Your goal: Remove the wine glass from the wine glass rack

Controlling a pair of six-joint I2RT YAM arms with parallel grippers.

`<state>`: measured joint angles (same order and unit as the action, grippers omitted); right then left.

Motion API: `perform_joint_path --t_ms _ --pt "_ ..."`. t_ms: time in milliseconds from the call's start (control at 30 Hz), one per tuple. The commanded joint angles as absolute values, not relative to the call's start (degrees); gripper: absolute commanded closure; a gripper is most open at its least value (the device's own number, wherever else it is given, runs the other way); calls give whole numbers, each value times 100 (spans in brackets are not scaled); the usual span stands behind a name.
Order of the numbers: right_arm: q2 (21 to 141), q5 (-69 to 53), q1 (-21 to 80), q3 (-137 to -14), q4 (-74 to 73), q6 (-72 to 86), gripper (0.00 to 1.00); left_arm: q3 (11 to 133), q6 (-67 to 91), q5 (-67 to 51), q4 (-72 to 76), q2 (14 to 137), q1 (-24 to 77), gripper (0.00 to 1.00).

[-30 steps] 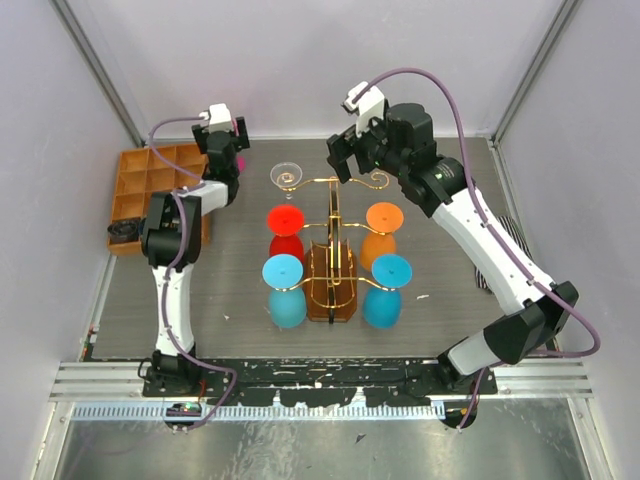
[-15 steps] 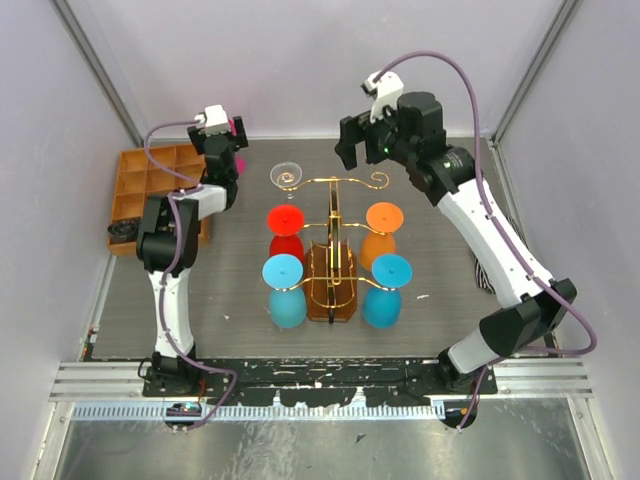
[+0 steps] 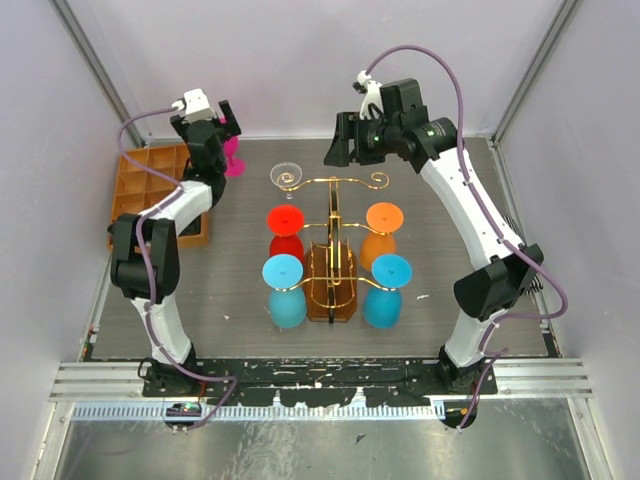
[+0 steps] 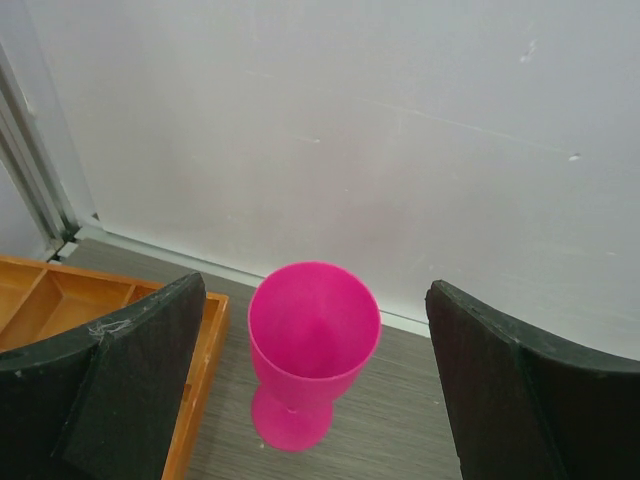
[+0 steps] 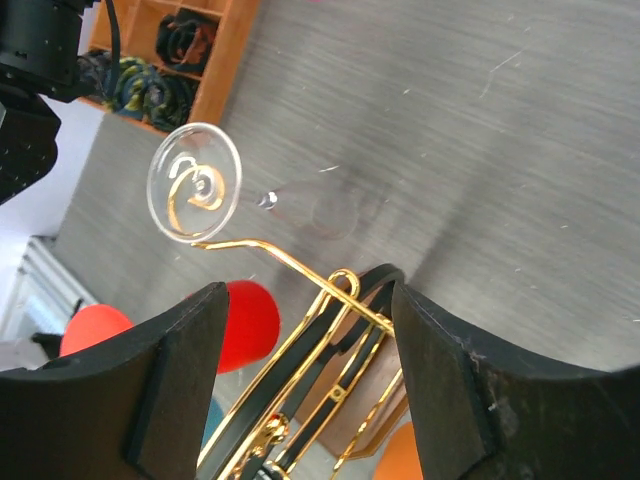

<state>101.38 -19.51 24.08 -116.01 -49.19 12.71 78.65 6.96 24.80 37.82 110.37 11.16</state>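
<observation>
Left gripper (image 3: 226,120) gaping, well behind-left of rack (image 3: 331,298); right gripper (image 3: 338,152) jaws apart over rack's far end; arms extended.

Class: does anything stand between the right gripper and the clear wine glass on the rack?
Nothing separate; only the wine glass rack's own gold arm, carrying the clear wine glass, runs toward the right gripper.
</observation>
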Motion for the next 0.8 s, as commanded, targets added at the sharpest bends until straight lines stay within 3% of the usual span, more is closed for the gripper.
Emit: perform_joint_path --t_ms 0,133,767 --pt "9959 -2916 2349 -11650 -4953 1738 29 7928 1332 2393 2722 10526 1144 2" --pt "10118 -3745 2376 -11512 -4733 2073 35 8040 1610 2400 1709 10142 1160 2" --pt "11241 -3847 2510 -12097 -4202 2339 46 7488 2349 1192 -414 8392 1160 2"
